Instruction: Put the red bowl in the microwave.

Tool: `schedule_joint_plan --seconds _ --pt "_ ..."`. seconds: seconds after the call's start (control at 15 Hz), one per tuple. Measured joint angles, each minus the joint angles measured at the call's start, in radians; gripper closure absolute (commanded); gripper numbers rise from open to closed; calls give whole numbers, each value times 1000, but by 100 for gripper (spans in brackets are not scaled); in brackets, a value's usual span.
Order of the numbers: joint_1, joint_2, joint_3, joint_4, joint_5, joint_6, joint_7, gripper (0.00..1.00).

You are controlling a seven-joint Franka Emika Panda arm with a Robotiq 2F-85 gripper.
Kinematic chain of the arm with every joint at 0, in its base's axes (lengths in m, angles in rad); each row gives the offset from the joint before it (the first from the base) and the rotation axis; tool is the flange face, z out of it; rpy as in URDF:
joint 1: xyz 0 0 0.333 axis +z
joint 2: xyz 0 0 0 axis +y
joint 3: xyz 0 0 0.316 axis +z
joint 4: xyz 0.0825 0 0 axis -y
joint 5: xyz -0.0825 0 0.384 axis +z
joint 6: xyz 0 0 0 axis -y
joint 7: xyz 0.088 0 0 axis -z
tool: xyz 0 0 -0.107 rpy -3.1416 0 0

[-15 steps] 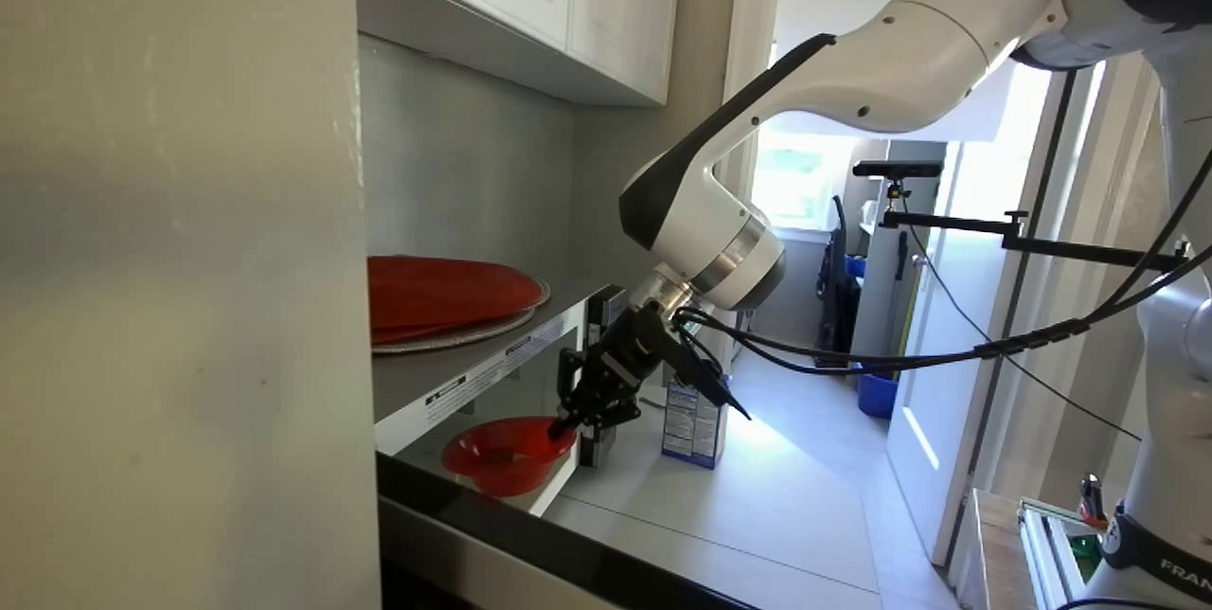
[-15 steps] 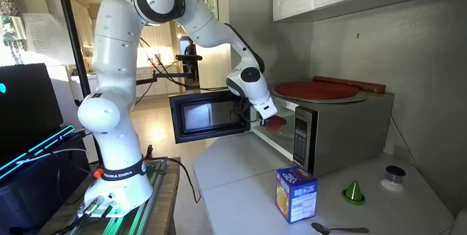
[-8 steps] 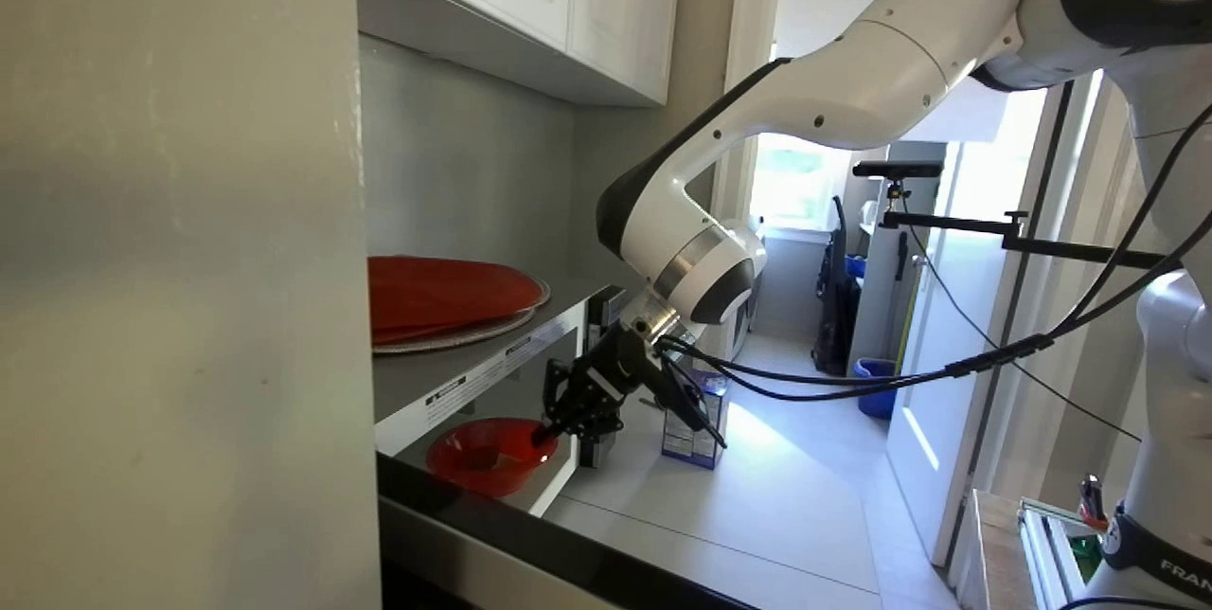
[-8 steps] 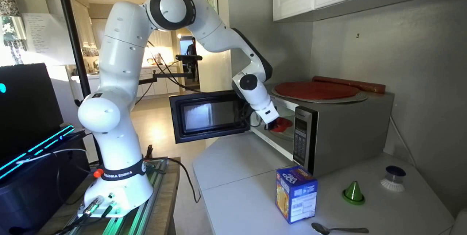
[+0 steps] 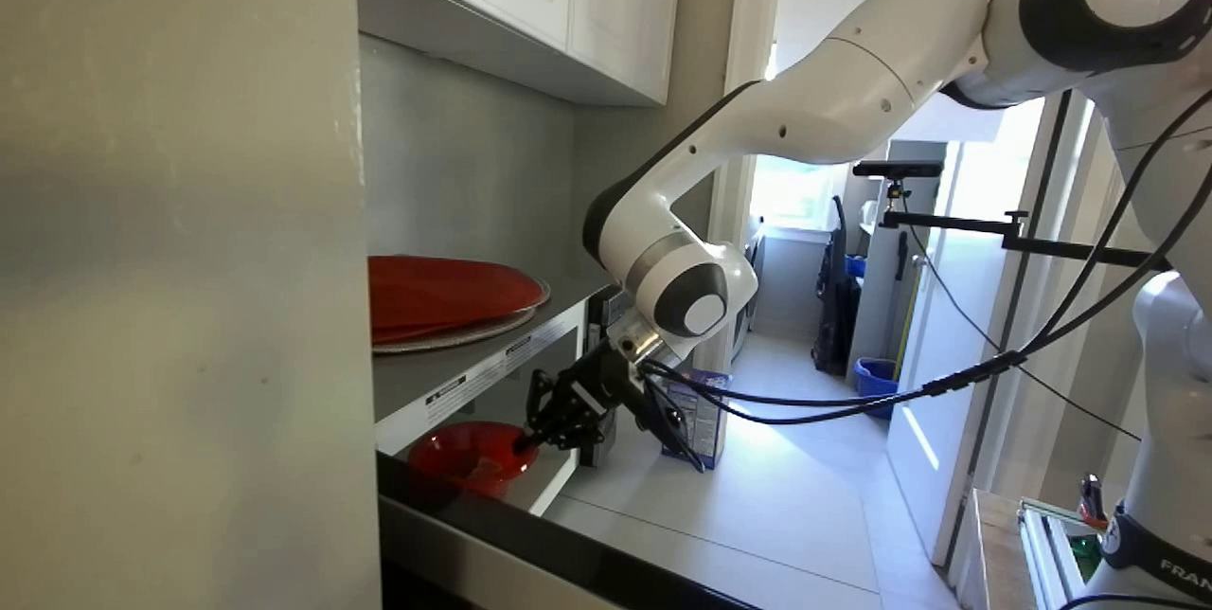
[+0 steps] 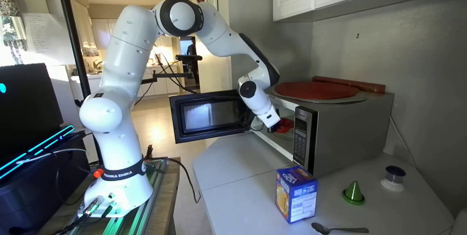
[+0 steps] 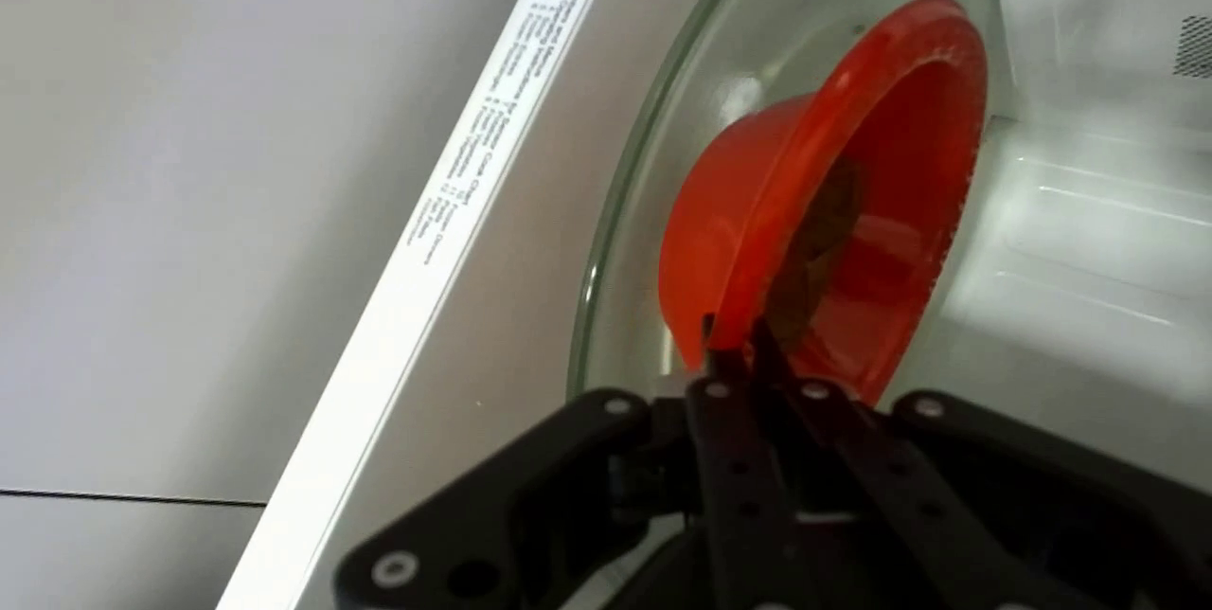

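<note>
The red bowl (image 7: 720, 203) is inside the open microwave (image 6: 350, 136), over its glass turntable (image 7: 615, 250). A brown item (image 7: 819, 241) lies in the bowl. My gripper (image 7: 735, 340) is shut on the bowl's near rim, one fingertip outside the wall and one inside. In an exterior view the bowl (image 5: 464, 454) shows behind the microwave's white front frame (image 5: 483, 373), with the gripper (image 5: 526, 439) at its rim. In an exterior view the bowl (image 6: 286, 124) is partly hidden by the gripper (image 6: 273, 127). I cannot tell whether the bowl touches the turntable.
The microwave door (image 6: 209, 116) stands open beside the arm. A wide flat red dish (image 6: 317, 91) lies on top of the microwave. A blue box (image 6: 296, 196), a green cone (image 6: 353, 193), a brush (image 6: 394, 178) and a spoon (image 6: 339, 229) are on the counter.
My gripper has moved farther into the microwave, carrying the red bowl with it. The arm has reached forward and its elbow has lowered. The grip on the rim looks the same.
</note>
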State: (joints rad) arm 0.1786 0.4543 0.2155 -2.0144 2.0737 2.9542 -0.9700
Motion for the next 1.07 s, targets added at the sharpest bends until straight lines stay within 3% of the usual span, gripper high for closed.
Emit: schedule_joint_plan --seconds 0.2,0.27,0.4,0.67,0.93,1.07 --pt "36 22 -30 43 92 0 -88 99" --pt "50 29 -42 57 122 0 -117 71" --pt "78 45 -66 82 169 0 -163 64" --pt "124 72 -106 104 224 0 -224 36" --pt "132 78 -110 78 224 1 -226 8" --pt "129 76 -110 53 221 1 -226 0"
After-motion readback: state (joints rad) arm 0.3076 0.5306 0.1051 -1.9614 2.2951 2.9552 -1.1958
